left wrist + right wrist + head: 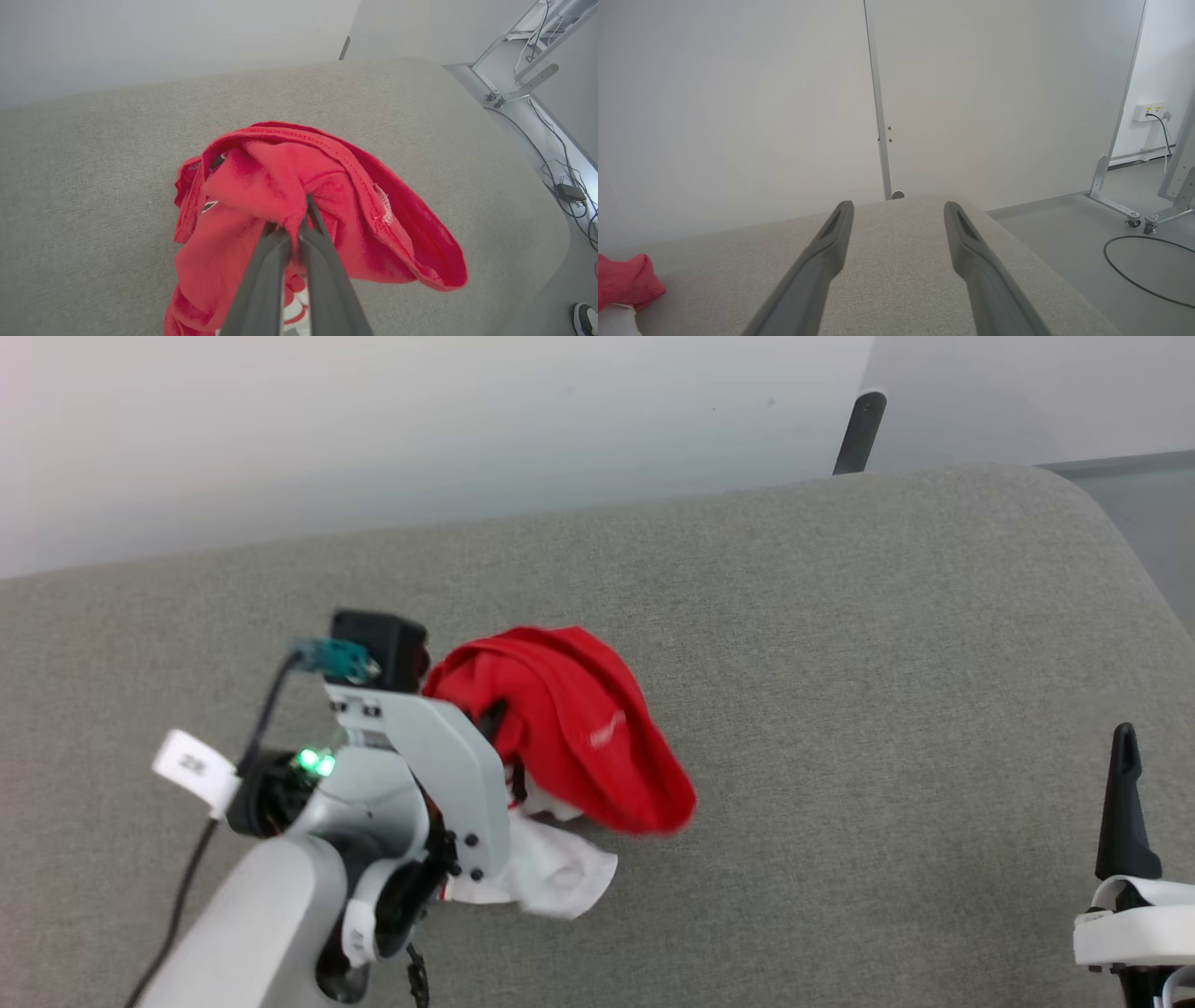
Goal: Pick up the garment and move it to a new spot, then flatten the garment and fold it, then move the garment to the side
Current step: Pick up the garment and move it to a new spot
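Observation:
The garment (pixel 579 728) is a bunched red T-shirt with a white sleeve (pixel 560 873) trailing below it, left of centre on the grey fabric surface. My left gripper (pixel 299 221) is shut on a fold of the red cloth (pixel 336 186), with its fingertips buried in it. The left arm (pixel 411 775) stands just left of the bundle. My right gripper (pixel 899 210) is open and holds nothing, well to the right of the garment (pixel 621 280). One of its fingers (pixel 1123 803) points up at the lower right.
The grey padded surface (pixel 840 616) has a rounded far right corner. A dark post (pixel 859 429) rises behind it against a white wall. On the floor to the right lie cables (pixel 565 186), a metal frame (pixel 523 79) and a person's shoe (pixel 584 317).

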### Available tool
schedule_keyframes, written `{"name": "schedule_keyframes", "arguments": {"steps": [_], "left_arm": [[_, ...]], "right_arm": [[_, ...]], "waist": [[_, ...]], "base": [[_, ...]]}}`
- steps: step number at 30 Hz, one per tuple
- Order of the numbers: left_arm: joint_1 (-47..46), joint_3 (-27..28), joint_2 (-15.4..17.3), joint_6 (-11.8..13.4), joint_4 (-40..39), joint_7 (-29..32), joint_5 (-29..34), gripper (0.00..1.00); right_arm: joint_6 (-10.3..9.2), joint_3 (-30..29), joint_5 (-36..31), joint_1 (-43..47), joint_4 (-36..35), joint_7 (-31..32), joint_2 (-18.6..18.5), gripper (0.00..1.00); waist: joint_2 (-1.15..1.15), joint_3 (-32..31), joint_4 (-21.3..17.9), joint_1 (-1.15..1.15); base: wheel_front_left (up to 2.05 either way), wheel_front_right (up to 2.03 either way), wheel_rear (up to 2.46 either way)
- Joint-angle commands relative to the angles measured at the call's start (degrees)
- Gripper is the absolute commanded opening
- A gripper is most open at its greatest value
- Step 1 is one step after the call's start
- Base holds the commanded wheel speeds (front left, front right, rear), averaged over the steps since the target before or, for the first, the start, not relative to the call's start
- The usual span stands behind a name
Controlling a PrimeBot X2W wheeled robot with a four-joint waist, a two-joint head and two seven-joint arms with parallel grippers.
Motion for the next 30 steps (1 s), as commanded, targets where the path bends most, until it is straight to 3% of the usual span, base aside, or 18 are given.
{"name": "schedule_keyframes", "arguments": {"steps": [1, 7, 8, 10, 12, 13, 21, 30], "left_arm": [[0.7, -0.3, -0.2, -0.5, 0.5, -0.3, -0.1, 0.00], [2.2, -2.1, -1.2, -2.9, 5.8, -1.1, -1.7, 0.00], [2.3, -2.1, -1.5, -3.2, 6.4, -1.1, -2.3, 0.11], [2.0, -2.2, -1.7, -3.9, 7.5, -1.5, -2.7, 0.47], [1.0, -2.2, -1.6, -4.7, 7.7, -1.9, -3.0, 0.94], [0.7, -1.9, -1.5, -5.0, 7.7, -2.1, -3.1, 1.00], [1.4, 1.0, 0.5, -6.8, 5.5, -5.2, -4.3, 1.00], [5.9, 5.7, 2.5, -10.0, 4.4, -16.8, -4.6, 1.00]], "right_arm": [[0.02, 0.2, 0.5, -0.6, 0.3, -0.4, 0.1, 1.00], [0.03, 1.0, 0.8, -1.1, 1.8, -0.9, 0.2, 1.00], [0.03, 1.1, 0.9, -1.2, 2.0, -0.9, 0.2, 1.00], [0.03, 1.4, 0.8, -1.2, 2.3, -1.0, 0.2, 1.00], [0.03, 1.6, 0.5, -1.0, 2.4, -0.9, 0.2, 1.00], [0.02, 1.7, 0.3, -0.8, 2.5, -0.9, 0.1, 1.00], [0.02, 3.7, -0.9, 0.9, 2.6, 0.1, 0.1, 1.00], [0.02, 5.6, -1.7, 2.5, 1.7, 1.7, 0.1, 1.00]], "waist": [[0.00, 0.1, -0.1, 0.00], [0.00, 0.1, 0.2, 0.00], [0.00, 0.0, 0.3, 0.00], [0.00, -0.4, 0.6, 0.00], [0.00, -1.1, 1.0, 0.00], [0.00, -1.5, 1.2, 0.00], [0.00, -5.4, 3.7, 0.00], [0.00, -8.2, 7.9, 0.00]], "base": [[0.00, 0.00, 0.00], [0.00, 0.00, 0.00], [0.00, 0.00, 0.00], [0.00, 0.00, 0.00], [0.00, 0.00, 0.00], [0.00, 0.00, 0.00], [0.00, 0.00, 0.00], [0.00, 0.00, 0.00]]}}
